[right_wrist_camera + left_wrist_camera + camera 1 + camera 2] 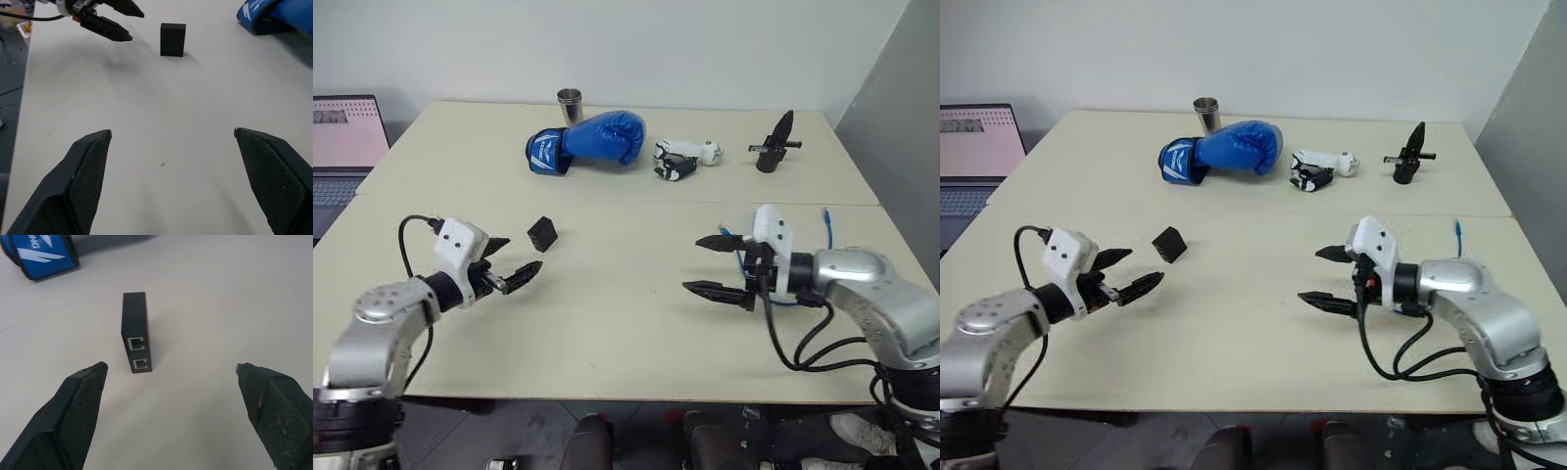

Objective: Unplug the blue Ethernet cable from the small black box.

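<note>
- The small black box [543, 233] stands alone on the table [626, 323], at about one o'clock from the left gripper [508, 260] and just beyond its fingertips. In the left wrist view both of its sockets are empty and face that gripper, stacked one above the other.
- The box stands upright on a narrow side.
- The blue Ethernet cable [826, 227] lies apart from the box, well across the table, at about three o'clock from it. It runs behind the right gripper [717, 264], with one plug end poking up near the table's right edge.
- By my reading the cable is already out of the box.
- Left gripper: fingers spread wide, nothing between them.
- Right gripper: fingers also spread wide and empty; it is the nearer one to the cable.
</note>
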